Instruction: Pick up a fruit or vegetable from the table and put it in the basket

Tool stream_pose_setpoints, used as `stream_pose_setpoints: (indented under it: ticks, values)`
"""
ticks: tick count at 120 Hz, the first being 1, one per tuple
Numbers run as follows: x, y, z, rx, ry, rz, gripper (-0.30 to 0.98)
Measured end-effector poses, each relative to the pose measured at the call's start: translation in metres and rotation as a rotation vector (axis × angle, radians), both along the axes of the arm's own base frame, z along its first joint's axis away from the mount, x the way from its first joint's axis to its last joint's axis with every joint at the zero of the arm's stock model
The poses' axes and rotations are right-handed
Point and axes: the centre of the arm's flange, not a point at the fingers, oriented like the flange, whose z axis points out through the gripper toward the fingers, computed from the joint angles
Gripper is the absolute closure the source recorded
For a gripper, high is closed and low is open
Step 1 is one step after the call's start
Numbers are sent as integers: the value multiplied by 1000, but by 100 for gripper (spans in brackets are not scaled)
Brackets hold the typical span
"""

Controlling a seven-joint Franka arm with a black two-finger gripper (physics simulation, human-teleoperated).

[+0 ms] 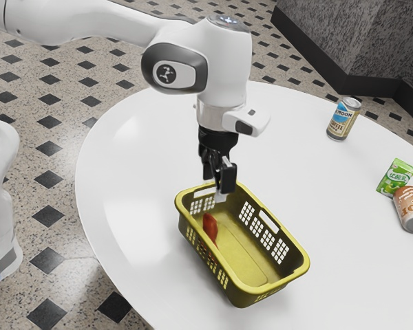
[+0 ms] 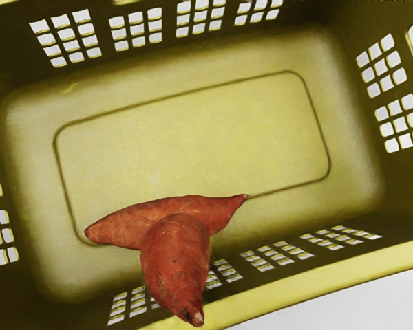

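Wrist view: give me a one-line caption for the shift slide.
One reddish sweet potato overlapping another sweet potato inside the yellow basket.
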Motion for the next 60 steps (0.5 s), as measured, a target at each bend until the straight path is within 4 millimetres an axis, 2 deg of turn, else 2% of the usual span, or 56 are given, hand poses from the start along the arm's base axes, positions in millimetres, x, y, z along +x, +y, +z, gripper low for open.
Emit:
stream_pose_setpoints:
  ticks: [12,28,38,49,56,60]
  values:
    - [1,1,0,-1,1,3,8]
    - [2,4,0,-2,2,7,3]
    - [8,4,-15,21,51,5,2]
    - [42,-1,-41,87,49,-119,1]
    - [57,-2,-47,104,4,-277,1]
    - [65,5,-47,109,-17,-337,1]
